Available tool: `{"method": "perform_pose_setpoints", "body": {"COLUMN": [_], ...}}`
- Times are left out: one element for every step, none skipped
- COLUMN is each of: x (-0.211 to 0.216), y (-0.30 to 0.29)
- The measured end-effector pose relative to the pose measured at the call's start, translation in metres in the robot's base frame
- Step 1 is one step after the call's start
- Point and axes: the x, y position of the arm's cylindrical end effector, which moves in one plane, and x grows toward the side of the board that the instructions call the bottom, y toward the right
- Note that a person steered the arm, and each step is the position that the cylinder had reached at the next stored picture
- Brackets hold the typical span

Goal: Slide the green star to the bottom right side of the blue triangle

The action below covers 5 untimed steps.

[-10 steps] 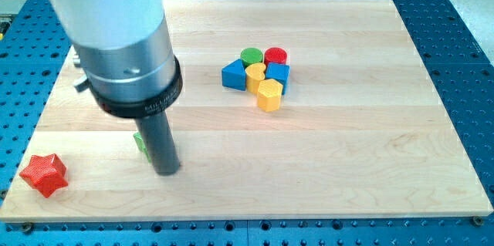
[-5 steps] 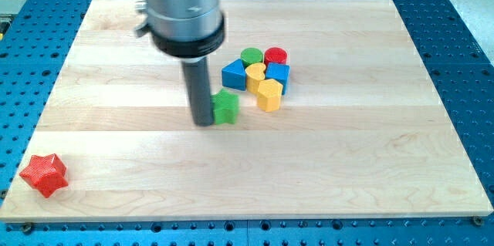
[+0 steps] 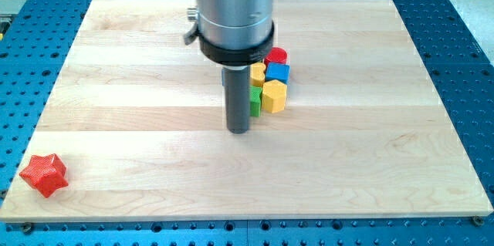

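Far off to the view's left of my tip and well below it, a red star-shaped block (image 3: 43, 174) is lying near the bottom left corner of the pale wooden board (image 3: 370, 161), well apart from everything else. My tip (image 3: 239, 130), the lower end of the straight dark rod, is resting on the board near the middle; it is a plain rod end with no jaws to open or close, and it is clamping nothing. Just to the view's right of the rod, the green star block (image 3: 255, 101) is showing only as a narrow sliver, seemingly touching the rod. Right of that sliver, a yellow hexagonal block (image 3: 274, 96) is sitting just beside it. Above that, a second yellow block (image 3: 258, 73), a blue cube (image 3: 278, 73) and a red cylinder (image 3: 277, 55) are clustering together. The blue triangle is hiding behind the arm, so I cannot tell where it lies.
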Motion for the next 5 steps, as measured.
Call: {"method": "perform_pose_setpoints", "body": {"x": [0.0, -0.004, -0.013, -0.018, -0.008], "y": [0.026, 0.038, 0.035, 0.035, 0.034]}}
